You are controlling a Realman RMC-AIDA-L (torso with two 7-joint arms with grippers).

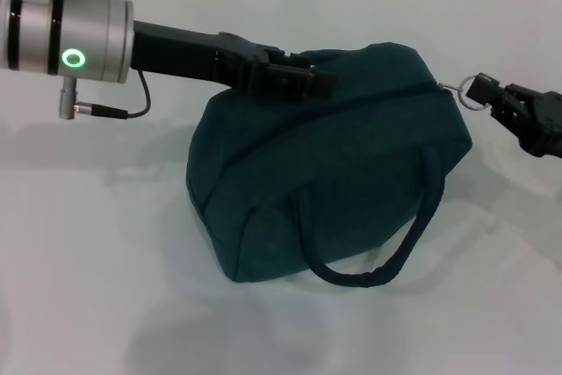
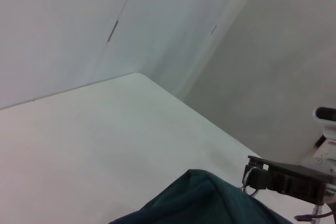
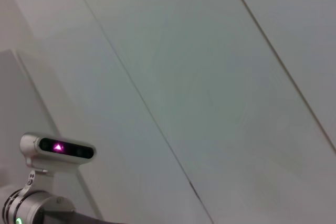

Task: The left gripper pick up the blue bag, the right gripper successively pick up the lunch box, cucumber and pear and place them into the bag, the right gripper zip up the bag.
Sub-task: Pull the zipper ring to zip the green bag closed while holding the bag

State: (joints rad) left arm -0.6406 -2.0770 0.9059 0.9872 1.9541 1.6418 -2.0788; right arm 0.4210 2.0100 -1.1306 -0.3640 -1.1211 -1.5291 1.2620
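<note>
White worktop, pale walls behind: the blue bag (image 1: 334,164), dark teal with 1 loop handle in front, sits mid-worktop, apparently zipped shut, contents unseen. Left gripper (image 1: 294,79) is closing on its top left; right gripper (image 1: 486,92) pinches the ring pull (image 1: 454,90) at the right end. Zipping looks nearly finished; next likely release.

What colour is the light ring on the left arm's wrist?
Green light ring, clearest in the head view.

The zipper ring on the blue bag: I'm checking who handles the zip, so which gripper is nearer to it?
Right. The right gripper is at the zipper ring at the blue bag's right end; the left gripper is at the bag's top toward its left.
</note>
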